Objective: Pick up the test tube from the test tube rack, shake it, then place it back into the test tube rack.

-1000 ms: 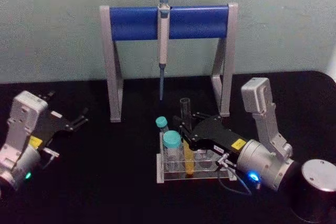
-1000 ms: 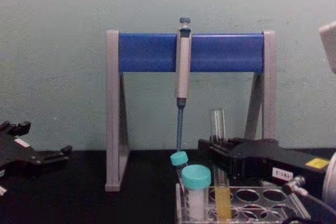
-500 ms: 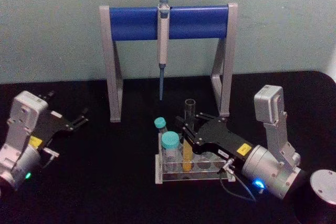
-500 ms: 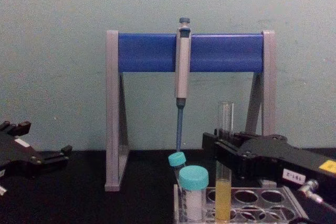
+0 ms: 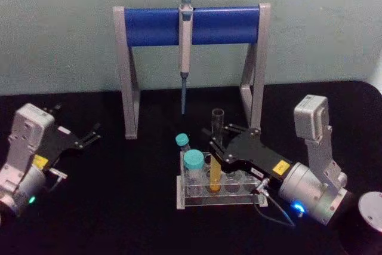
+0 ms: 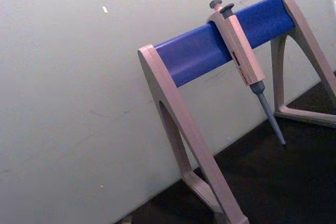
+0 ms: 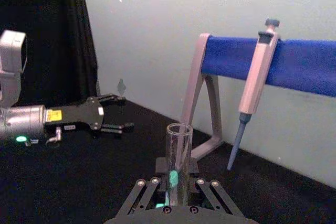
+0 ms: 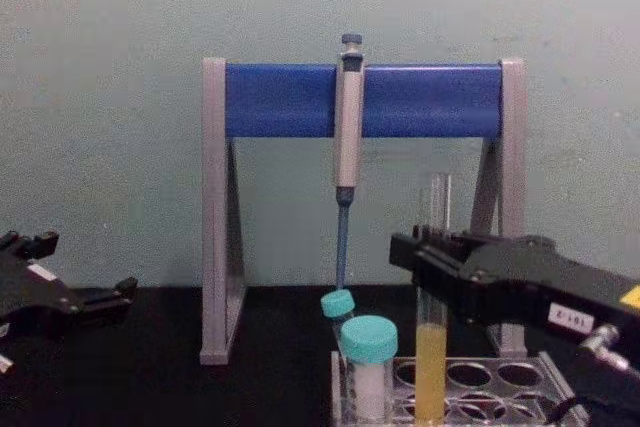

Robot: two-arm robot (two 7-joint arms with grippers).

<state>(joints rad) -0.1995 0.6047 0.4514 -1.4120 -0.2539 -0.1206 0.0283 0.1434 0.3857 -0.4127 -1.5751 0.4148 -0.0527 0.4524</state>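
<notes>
Nearest the robot, the test tube rack (image 5: pixel 227 202) sits on the black table (image 5: pixel 137 207), and the test tube (image 5: pixel 214 177) stands upright with its yellow-orange lower part down in one hole, beside teal-capped tubes (image 5: pixel 194 160). The right gripper (image 5: pixel 216 147) has its jaws clamped on the clear, uncapped glass above the liquid, so the pick-up looks begun; lifting clear, shaking and returning remain. The left gripper (image 5: pixel 89 135) rests at the table's left, jaws apart. Farthest back, a pipette (image 5: pixel 185 46) hangs on the blue stand (image 5: pixel 149 26).

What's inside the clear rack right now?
The rack holds two teal-capped tubes at its left end and the test tube, held by the right gripper, which covers some holes.
</notes>
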